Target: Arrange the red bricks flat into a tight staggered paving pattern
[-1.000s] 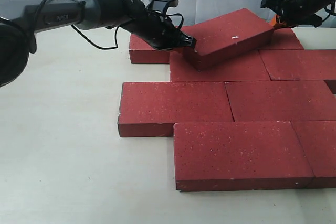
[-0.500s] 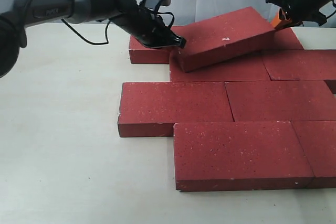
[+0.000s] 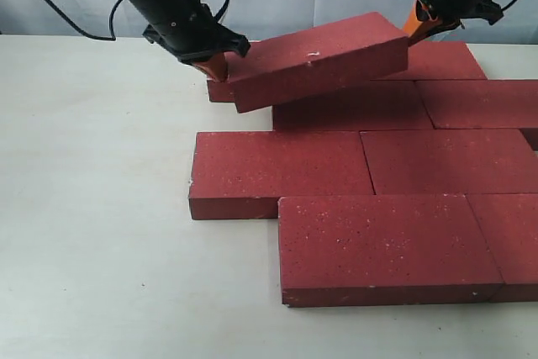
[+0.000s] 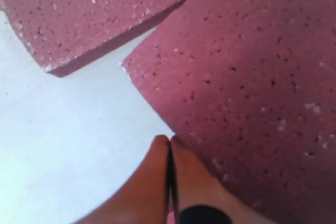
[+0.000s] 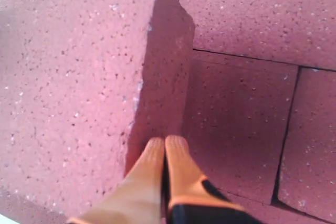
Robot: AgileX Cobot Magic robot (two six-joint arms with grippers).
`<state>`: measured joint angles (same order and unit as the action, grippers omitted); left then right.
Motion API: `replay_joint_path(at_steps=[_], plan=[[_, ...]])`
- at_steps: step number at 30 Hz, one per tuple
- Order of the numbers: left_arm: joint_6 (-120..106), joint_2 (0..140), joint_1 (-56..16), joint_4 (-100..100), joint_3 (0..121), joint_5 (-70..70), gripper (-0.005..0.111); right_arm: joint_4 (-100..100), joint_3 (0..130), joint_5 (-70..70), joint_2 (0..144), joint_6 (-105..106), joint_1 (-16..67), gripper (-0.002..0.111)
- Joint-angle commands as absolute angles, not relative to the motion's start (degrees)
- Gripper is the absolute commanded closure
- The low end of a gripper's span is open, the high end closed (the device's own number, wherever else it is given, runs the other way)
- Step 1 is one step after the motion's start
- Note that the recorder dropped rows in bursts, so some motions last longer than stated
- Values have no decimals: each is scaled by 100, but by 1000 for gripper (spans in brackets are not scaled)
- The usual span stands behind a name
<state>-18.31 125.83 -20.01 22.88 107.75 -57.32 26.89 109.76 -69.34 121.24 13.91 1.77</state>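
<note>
So most of the red bricks (image 3: 382, 245) are already flat on the pale counter (image 3: 92, 208), packed in offset rows that fill the middle and right of the exterior shot, seams staggered from row to row. The odd one out is the tilted brick (image 3: 319, 56) up top in the centre. It lies slanted across the back rows with its right end higher and its left end dipping over the brick at the back left, and I can't tell whether it's actually resting there. The left pincer (image 3: 214, 63) comes in from the upper left and is clenched tight with nothing in it, its orange tips pressed together right at the brick's low left end. The left wrist shot shows the same thing: the tips (image 4: 169, 140) are squeezed together just beside the brick's edge (image 4: 252, 77), with bare counter (image 4: 63, 145) next to it. The right pincer (image 3: 418, 27) is in the upper right, also clenched with nothing between its tips but helping to hold the brick up, with its orange tips against the brick's high right end. In its wrist shot those tips (image 5: 165, 142) butt right up to the end face (image 5: 163, 77).
</note>
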Motion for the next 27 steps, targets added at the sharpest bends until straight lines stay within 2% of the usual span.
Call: replay_joint_path(at_steps=[1, 5, 19, 27], plan=[[-1794, 12306, -2050, 2524, 10546, -5844, 107, 2980, 10828, -6996, 11796, 1170, 578, 109], [-1817, 11951, -1942, 2432, 10009, -5779, 107, 2957, 10817, -6996, 11708, 975, 1027, 109], [-1947, 10958, -723, 2229, 8434, -5103, 107, 2993, 10817, -6996, 11843, 744, 2237, 109], [-1947, 10838, -148, 2370, 8016, -4524, 107, 3038, 10817, -5753, 12096, 574, 2847, 109]])
